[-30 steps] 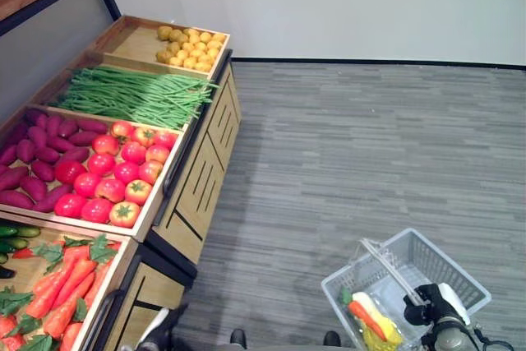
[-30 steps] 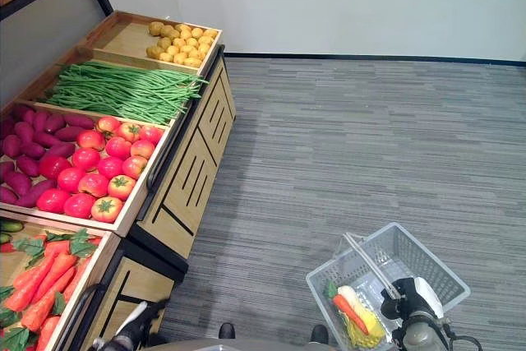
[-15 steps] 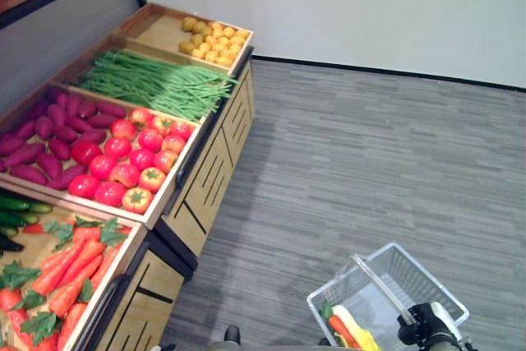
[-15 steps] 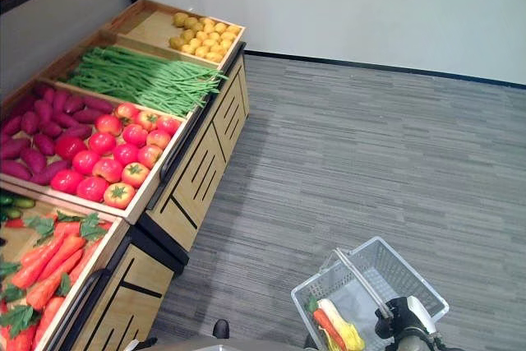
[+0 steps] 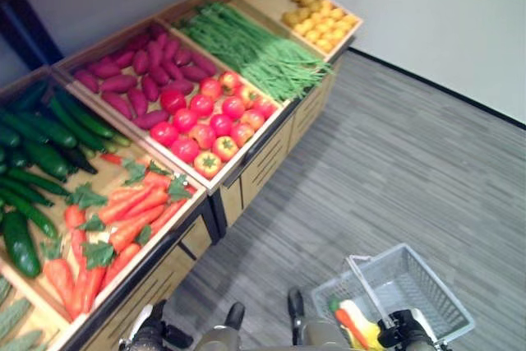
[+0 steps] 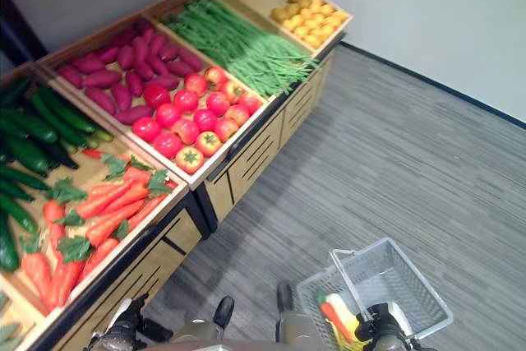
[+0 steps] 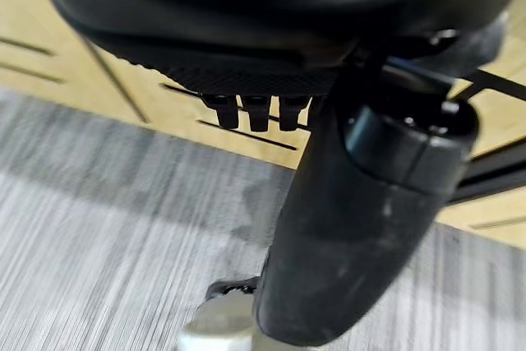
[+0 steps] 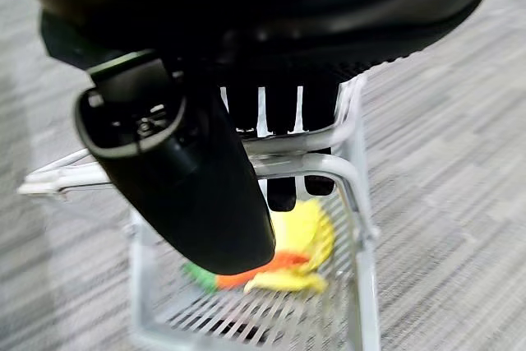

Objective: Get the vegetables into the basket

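A pale plastic basket [image 5: 427, 297] hangs low on my right over the grey floor. My right hand [image 5: 401, 328] is shut on its handle [image 8: 288, 162], with the fingers [image 8: 279, 191] curled round the bar. Inside lie an orange carrot [image 5: 348, 324] and a yellow and white vegetable [image 8: 308, 236]. On my left, the wooden stall [image 5: 246, 178] has trays of carrots [image 5: 123, 219], tomatoes [image 5: 205, 121], purple sweet potatoes [image 5: 131, 71], green beans [image 5: 255, 47], cucumbers [image 5: 41, 145] and small yellow potatoes [image 5: 316, 22]. My left hand [image 5: 152, 336] hangs by the stall's front, fingers [image 7: 255, 108] relaxed and holding nothing.
The stall's slatted wooden front [image 6: 263, 150] runs along my left side. Grey striped floor [image 5: 411, 170] stretches to the right up to a white wall [image 5: 460, 14]. A dark shelf edge [image 5: 16, 14] stands over the stall's back.
The camera has swung, so the stall now runs diagonally and cucumbers have come into sight. The basket still hangs from my right hand with the same vegetables inside.
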You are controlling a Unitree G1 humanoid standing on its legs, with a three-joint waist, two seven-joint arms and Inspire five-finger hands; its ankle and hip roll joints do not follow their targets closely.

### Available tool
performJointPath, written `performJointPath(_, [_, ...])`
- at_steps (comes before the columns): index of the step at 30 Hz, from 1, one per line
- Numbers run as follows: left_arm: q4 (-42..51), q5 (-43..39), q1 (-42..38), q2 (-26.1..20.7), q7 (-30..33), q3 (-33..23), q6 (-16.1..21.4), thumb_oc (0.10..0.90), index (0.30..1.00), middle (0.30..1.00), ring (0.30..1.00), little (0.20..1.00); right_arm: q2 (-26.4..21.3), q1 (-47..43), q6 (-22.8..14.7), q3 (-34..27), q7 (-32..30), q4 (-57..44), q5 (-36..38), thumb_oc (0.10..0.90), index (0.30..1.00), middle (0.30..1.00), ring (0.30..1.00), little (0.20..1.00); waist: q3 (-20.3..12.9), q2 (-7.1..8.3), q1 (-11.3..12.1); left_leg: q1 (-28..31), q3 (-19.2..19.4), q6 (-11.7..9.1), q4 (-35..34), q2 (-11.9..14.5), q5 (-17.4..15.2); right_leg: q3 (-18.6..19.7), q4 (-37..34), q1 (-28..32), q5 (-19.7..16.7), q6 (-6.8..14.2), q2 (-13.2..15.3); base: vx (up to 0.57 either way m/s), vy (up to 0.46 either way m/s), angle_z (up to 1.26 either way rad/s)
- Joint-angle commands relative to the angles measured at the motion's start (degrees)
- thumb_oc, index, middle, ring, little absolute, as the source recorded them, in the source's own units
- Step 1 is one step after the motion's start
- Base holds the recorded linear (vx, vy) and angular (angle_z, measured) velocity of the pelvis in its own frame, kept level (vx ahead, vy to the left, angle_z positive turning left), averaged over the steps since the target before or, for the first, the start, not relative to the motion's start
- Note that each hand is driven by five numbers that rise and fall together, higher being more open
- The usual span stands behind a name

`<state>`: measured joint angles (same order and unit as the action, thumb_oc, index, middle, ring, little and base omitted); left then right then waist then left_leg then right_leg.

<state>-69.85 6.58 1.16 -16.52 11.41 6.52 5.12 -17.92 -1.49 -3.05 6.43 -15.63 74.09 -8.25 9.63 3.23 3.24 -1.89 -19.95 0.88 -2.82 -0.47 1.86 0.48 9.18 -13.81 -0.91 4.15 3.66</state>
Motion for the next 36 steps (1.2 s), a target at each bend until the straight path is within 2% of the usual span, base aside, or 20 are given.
performJointPath(1, [-0.13, -1.57, 1.45, -2.17, 1.01, -0.43, 0.47, 0.9, 1.0, 1.0, 1.0, 1.0, -5.51, 0.67, -1.19, -0.73, -1.6, -0.94, 0.49, 0.4, 0.3, 0.3, 0.3, 0.3, -1.74, 1.55, 0.06, -3.08, 1.49, -4.84, 4.68, 0.57, -0.67, -1.1, -4.1, 5.65, -1.22, 3.72, 2.42, 0.05, -0.332, 0.95])
performJointPath(3, [-0.42, -2.58, 1.34, -1.99, 0.89, -0.47, 0.67, 0.9, 1.0, 1.0, 1.0, 1.0, -6.19, 0.85, -1.37, -0.79, -1.74, 0.29, 0.54, 0.4, 0.3, 0.3, 0.3, 0.3, -2.17, 0.85, 0.31, -3.81, -0.61, -6.27, 3.8, 2.23, 0.85, -3.27, -5.26, 6.66, -0.79, 2.59, 1.06, 0.03, -0.325, 0.45])
performJointPath(7, [0.06, -3.52, 1.42, -1.7, 0.88, -0.49, 0.75, 0.9, 1.0, 1.0, 1.0, 1.0, -6.91, 0.67, -1.31, -0.53, -1.67, 0.78, 0.28, 0.4, 0.3, 0.3, 0.3, 0.3, -2.1, 0.06, 0.46, -4.15, -2.38, -7.24, 2.8, 3.36, 2.38, -5.03, -5.44, 7.05, -0.18, 1.77, 0.1, 0.0, -0.196, 0.42])
performJointPath(8, [0.3, -3.83, 1.2, -1.5, 0.98, -0.03, 0.72, 0.9, 1.0, 1.0, 1.0, 1.0, -7.32, 0.38, -1.3, -0.5, -1.98, 0.77, 0.42, 0.4, 0.3, 0.3, 0.3, 0.3, -1.91, -0.4, 0.55, -4.78, -3.31, -7.79, 1.97, 3.77, 3.71, -6.06, -5.55, 7.22, 0.22, 1.27, -0.38, -0.04, -0.135, 0.27])
performJointPath(9, [0.31, -3.97, 0.65, -1.37, 1.27, 0.38, 0.65, 0.9, 1.0, 1.0, 1.0, 1.0, -7.5, 0.16, -1.3, -0.58, -2.34, 0.6, 0.72, 0.4, 0.3, 0.3, 0.3, 0.3, -1.57, -0.67, 0.62, -5.44, -3.27, -8.32, 1.11, 4.08, 5.27, -6.84, -5.69, 7.18, 0.25, 1.03, -0.51, -0.07, -0.174, 0.22])
performJointPath(10, [0.37, -3.98, 0.11, -1.2, 1.37, 0.71, 0.58, 0.9, 1.0, 1.0, 1.0, 1.0, -7.58, 0.0, -1.32, -0.71, -2.45, 0.52, 0.98, 0.4, 0.3, 0.3, 0.3, 0.3, -1.35, -0.85, 0.44, -5.98, -2.74, -8.45, 0.52, 4.32, 5.91, -7.65, -5.84, 7.22, 0.35, 0.9, -0.44, -0.05, -0.1, 0.46])
performJointPath(11, [0.37, -3.86, -0.31, -0.99, 1.56, 0.87, 0.47, 0.9, 1.0, 1.0, 1.0, 1.0, -7.83, -0.05, -1.3, -0.93, -2.59, 0.46, 1.11, 0.4, 0.3, 0.3, 0.3, 0.3, -1.0, -0.92, 0.14, -6.19, -0.59, -8.23, 0.07, 4.87, 6.2, -8.61, -5.89, 7.56, 0.35, 0.79, -0.09, -0.03, -0.053, 0.59])
performJointPath(12, [0.36, -3.86, -0.35, -0.98, 1.57, 0.88, 0.46, 0.9, 1.0, 1.0, 1.0, 1.0, -7.83, -0.07, -1.3, -0.95, -2.59, 0.47, 1.1, 0.4, 0.3, 0.3, 0.3, 0.3, -1.15, -0.9, 0.02, -6.49, -0.72, -8.2, 0.11, 4.75, 6.38, -8.73, -6.0, 7.39, 0.17, 0.85, 0.0, -0.05, -0.005, 0.65])
performJointPath(13, [0.68, -3.99, -1.02, -0.55, 1.69, 0.79, 0.22, 0.9, 1.0, 1.0, 1.0, 1.0, -8.41, -0.49, -1.3, -1.1, -2.59, 0.0, 1.19, 0.4, 0.3, 0.3, 0.3, 0.3, -0.58, -0.73, -1.12, -6.34, 8.98, -6.73, 1.29, 6.76, 5.14, -10.16, -5.84, 7.84, 0.11, 0.87, 1.29, -0.05, 0.018, 0.5])
performJointPath(14, [0.68, -3.99, -1.04, -0.55, 1.69, 0.79, 0.21, 0.9, 1.0, 1.0, 1.0, 1.0, -8.41, -0.51, -1.3, -1.12, -2.59, 0.01, 1.19, 0.4, 0.3, 0.3, 0.3, 0.3, -0.67, -0.71, -1.14, -6.54, 8.97, -6.7, 1.33, 6.7, 5.23, -10.17, -5.9, 7.7, -0.02, 0.91, 1.34, -0.09, 0.03, 0.77])
performJointPath(15, [1.07, -4.08, -1.24, -0.26, 1.79, 0.55, 0.15, 0.9, 1.0, 1.0, 1.0, 1.0, -8.59, -0.72, -1.17, -1.41, -2.73, -0.2, 1.51, 0.4, 0.3, 0.3, 0.3, 0.3, -0.68, -0.68, -2.07, -5.21, 17.29, -6.55, 3.33, 9.11, 3.89, -11.33, -6.01, 7.92, -0.29, 0.88, 2.34, -0.07, 0.033, 0.76])
performJointPath(18, [1.65, -3.93, -1.13, 0.28, 1.67, 0.52, -0.07, 0.9, 1.0, 1.0, 1.0, 1.0, -8.68, -0.22, -0.93, -2.15, -2.43, -0.41, 1.74, 0.4, 0.3, 0.3, 0.3, 0.3, -1.66, -1.15, -3.36, -3.75, 23.88, -6.91, 6.09, 10.76, 2.93, -14.27, -6.62, 8.05, -0.92, 1.1, 3.82, -0.06, 0.051, 0.58])
performJointPath(21, [1.86, -3.55, -0.37, 0.56, 1.26, 0.23, -0.13, 0.9, 1.0, 1.0, 1.0, 1.0, -8.51, 0.63, -0.54, -2.44, -1.84, -0.66, 1.25, 0.4, 0.3, 0.3, 0.3, 0.3, -2.47, -1.75, -3.99, -1.73, 26.18, -7.27, 6.65, 11.19, 2.27, -17.31, -6.71, 8.42, -1.39, 1.5, 5.34, -0.01, 0.1, 0.64])
performJointPath(25, [1.18, -2.7, 1.13, 0.52, 0.93, -0.24, -0.36, 0.9, 1.0, 1.0, 1.0, 1.0, -7.63, 1.32, -0.32, -2.53, -1.23, -1.04, 0.73, 0.4, 0.3, 0.3, 0.3, 0.3, -3.47, -2.02, -4.01, -0.3, 27.52, -6.53, 3.31, 9.99, 0.69, -18.79, -6.09, 9.08, -1.9, 2.63, 6.61, 0.03, 0.188, 0.56])
performJointPath(26, [1.28, -1.97, 1.33, 0.13, 0.83, 0.14, -0.42, 0.9, 1.0, 1.0, 1.0, 1.0, -7.05, 0.96, 0.0, -2.05, -0.83, -1.35, 0.14, 0.4, 0.3, 0.3, 0.3, 0.3, -3.26, -1.32, -3.66, -0.01, 27.01, -5.65, 2.09, 8.31, -0.15, -19.16, -6.01, 9.15, -3.34, 3.9, 8.47, -0.01, 0.281, 0.27])
performJointPath(27, [1.28, -1.97, 1.32, 0.11, 0.83, 0.13, -0.42, 0.9, 1.0, 1.0, 1.0, 1.0, -7.03, 0.94, 0.0, -2.04, -0.84, -1.35, 0.14, 0.4, 0.3, 0.3, 0.3, 0.3, -3.24, -1.27, -3.7, 0.01, 27.0, -5.6, 2.07, 8.24, -0.14, -19.17, -6.02, 9.18, -3.36, 3.95, 8.54, -0.02, 0.299, 0.19])
performJointPath(30, [1.92, -2.41, 1.02, -0.16, 0.86, 0.34, -0.31, 0.9, 1.0, 1.0, 1.0, 1.0, -6.01, -0.45, 0.29, -1.99, -1.03, -1.09, 0.43, 0.4, 0.3, 0.3, 0.3, 0.3, -3.02, 0.11, -3.11, 0.02, 26.81, -4.17, 0.63, 5.89, -0.98, -18.74, -6.36, 8.69, -5.93, 5.95, 10.85, -0.03, 0.23, 0.16])
performJointPath(34, [2.43, -2.23, 0.67, -0.79, 0.97, 0.58, -0.4, 0.9, 1.0, 1.0, 1.0, 1.0, -5.47, -1.47, 0.84, -2.22, -1.28, -0.38, 1.01, 0.4, 0.3, 0.3, 0.3, 0.3, -2.79, 1.27, -2.65, -0.09, 26.36, -2.87, 0.15, 4.13, -1.54, -18.04, -5.07, 8.18, -6.86, 6.95, 12.28, -0.02, 0.219, 0.07])
performJointPath(36, [2.46, -1.8, 0.33, -1.48, 1.1, 0.69, -0.59, 0.9, 1.0, 1.0, 1.0, 1.0, -4.94, -1.67, 1.02, -2.73, -1.33, 0.53, 1.87, 0.4, 0.3, 0.3, 0.3, 0.3, -2.48, 2.04, -2.57, 0.19, 25.81, -1.92, 0.12, 3.03, -1.94, -16.43, -2.26, 7.57, -7.81, 7.45, 13.28, -0.01, 0.142, 0.17])
